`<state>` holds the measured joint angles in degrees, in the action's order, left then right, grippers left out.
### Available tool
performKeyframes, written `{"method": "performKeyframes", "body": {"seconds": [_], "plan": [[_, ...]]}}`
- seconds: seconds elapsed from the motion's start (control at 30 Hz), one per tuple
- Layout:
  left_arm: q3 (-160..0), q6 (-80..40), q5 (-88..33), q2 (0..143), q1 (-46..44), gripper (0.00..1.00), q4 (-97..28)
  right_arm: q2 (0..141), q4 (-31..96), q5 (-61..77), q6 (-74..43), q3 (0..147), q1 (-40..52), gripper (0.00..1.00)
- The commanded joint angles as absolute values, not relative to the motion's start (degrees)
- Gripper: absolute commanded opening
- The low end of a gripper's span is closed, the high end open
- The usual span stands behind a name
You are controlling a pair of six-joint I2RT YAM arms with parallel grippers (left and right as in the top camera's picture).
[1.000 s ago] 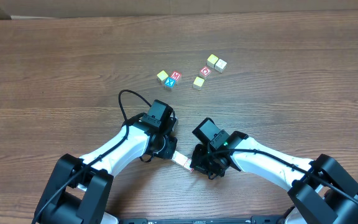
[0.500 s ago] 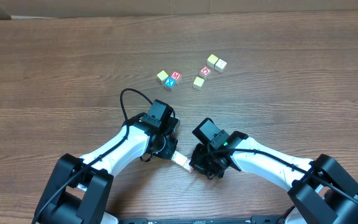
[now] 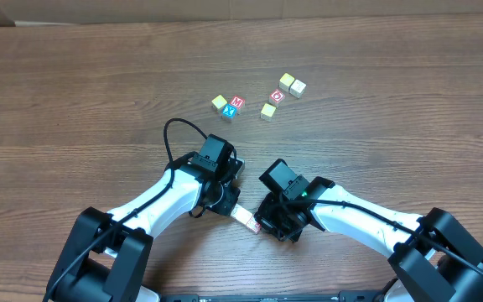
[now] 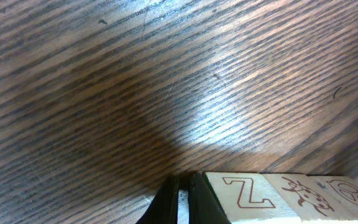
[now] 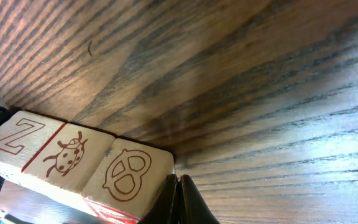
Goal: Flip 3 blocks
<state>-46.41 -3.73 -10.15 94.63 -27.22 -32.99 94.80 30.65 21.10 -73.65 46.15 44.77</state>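
Three pale wooden blocks (image 3: 246, 220) lie end to end in one row between my two grippers, near the table's front edge. Their visible faces carry red line drawings: a "Z" (image 4: 247, 193), a ladybug (image 5: 67, 157) and a pretzel (image 5: 128, 173). My left gripper (image 3: 236, 210) is shut, and its tips (image 4: 183, 198) press against the "Z" end of the row. At the pretzel end my right gripper (image 3: 259, 226) is also shut, its tips (image 5: 179, 198) against that block. A red-framed side shows under the pretzel block. I cannot tell whether the row rests on the table or hangs just above it.
Farther back lie loose cubes: a yellow one (image 3: 219, 102) beside the red "M" and blue "X" cubes (image 3: 235, 105), a yellowish one (image 3: 268, 111), the red "O" cube (image 3: 277, 96), and two pale ones (image 3: 292, 84). A black cable (image 3: 174, 130) loops off the left arm.
The left wrist's cable loop has shifted slightly, but the row of blocks has stayed in place. Both grippers stay shut against its ends.
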Motion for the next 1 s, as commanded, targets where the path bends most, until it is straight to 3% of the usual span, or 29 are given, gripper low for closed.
{"method": "performKeyframes", "body": {"seconds": [0.0,0.97], "plan": [[-43.5,-1.3,-7.0,99.3,-27.8,0.04,-32.3,95.0,28.8,22.4,-76.0,46.7,45.4,0.04],[-43.5,-1.6,-4.0,99.3,-27.8,0.04,-31.2,95.3,28.8,21.7,-78.3,46.5,45.4,0.04]]}}
